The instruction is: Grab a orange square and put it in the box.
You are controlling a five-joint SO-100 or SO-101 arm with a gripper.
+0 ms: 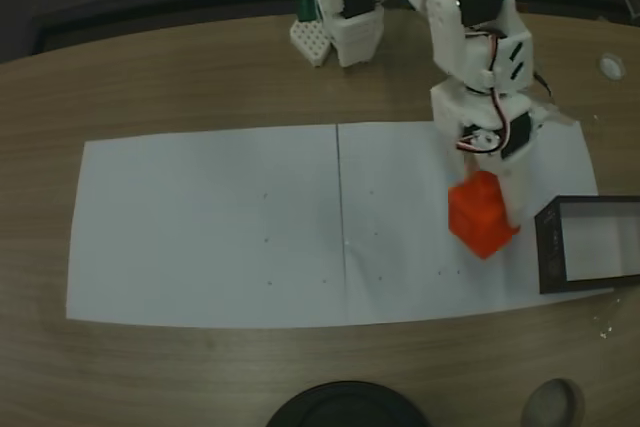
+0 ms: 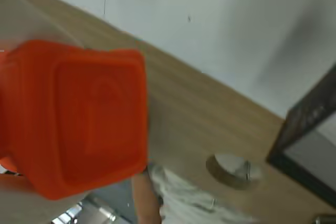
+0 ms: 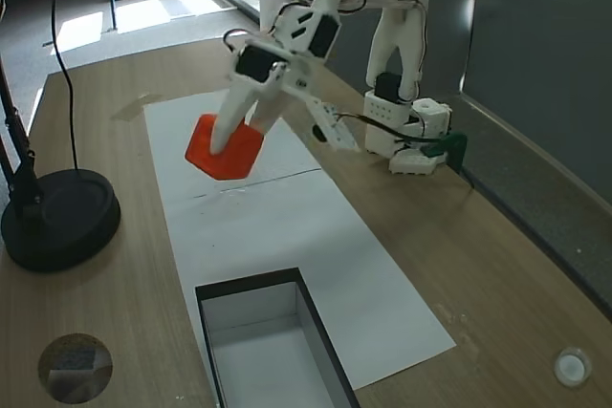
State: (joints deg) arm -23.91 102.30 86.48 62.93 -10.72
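Rounded orange square fills end effector.

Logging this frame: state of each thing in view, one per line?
orange square: lifted off the paper, tilted, held in the end effector.
end effector: shut on the orange square.
box: open-top, nothing in it, resting on the paper's end.
paper: flat on the table.

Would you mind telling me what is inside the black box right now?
The box shows only its pale bare floor; the orange square is held above the paper. Its near end is cut off in both fixed views.
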